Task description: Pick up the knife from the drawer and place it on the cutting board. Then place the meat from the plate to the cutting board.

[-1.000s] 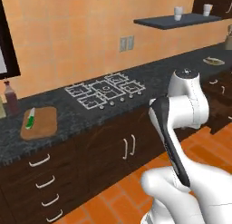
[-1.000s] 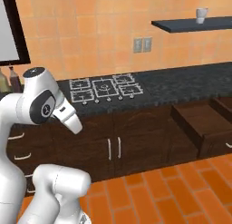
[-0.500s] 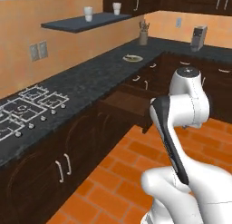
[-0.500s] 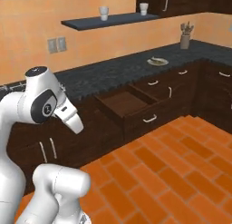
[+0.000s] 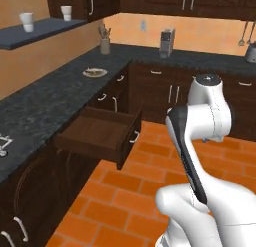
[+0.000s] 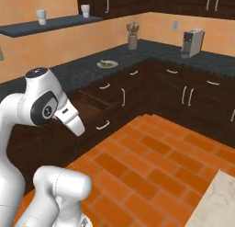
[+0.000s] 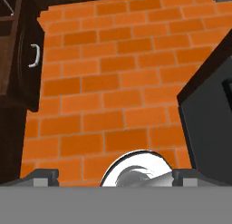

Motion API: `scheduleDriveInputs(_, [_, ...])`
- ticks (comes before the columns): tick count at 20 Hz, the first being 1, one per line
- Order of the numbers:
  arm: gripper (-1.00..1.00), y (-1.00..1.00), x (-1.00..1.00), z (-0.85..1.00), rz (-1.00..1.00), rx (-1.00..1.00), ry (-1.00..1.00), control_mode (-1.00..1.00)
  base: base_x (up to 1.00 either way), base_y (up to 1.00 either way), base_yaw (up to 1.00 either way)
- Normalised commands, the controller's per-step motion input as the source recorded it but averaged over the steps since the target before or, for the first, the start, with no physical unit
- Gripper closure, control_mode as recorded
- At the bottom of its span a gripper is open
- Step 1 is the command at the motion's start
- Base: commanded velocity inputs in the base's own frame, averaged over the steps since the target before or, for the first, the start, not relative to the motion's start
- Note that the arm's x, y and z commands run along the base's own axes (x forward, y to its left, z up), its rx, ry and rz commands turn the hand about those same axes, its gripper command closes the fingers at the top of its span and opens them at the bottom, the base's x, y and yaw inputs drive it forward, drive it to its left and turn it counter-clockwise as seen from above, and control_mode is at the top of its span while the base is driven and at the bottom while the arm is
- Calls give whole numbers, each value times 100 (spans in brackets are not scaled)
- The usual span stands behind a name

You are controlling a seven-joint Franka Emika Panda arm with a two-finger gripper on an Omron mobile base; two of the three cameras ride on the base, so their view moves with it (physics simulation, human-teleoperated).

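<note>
Hand view: drawer (image 7: 18,60) partly cropped

No readable text anywhere in the kitchen.
The cupboard fronts, the open drawer (image 5: 102,133) and its curved handle carried no lettering; the plate (image 5: 94,72) on the dark surface (image 5: 45,101), the two cups on the shelf (image 5: 35,31) and the grey appliance (image 6: 192,42) by the wall were all blank, with no brand, number or sign on them.
</note>
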Motion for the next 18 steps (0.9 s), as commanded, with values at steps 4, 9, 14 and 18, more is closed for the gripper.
scheduleDriveInputs(4, [-100, 0, 0, 0, 0, 0, 0, 100, 100, -100, -21])
scheduleDriveInputs(9, [-100, 0, 0, 0, 0, 0, 0, 100, 100, -95, -17])
scheduleDriveInputs(14, [-100, 0, 0, 0, 0, 0, 0, 100, 100, -86, -9])
scheduleDriveInputs(18, [-100, 0, 0, 0, 0, 0, 0, 100, 100, -83, -3])
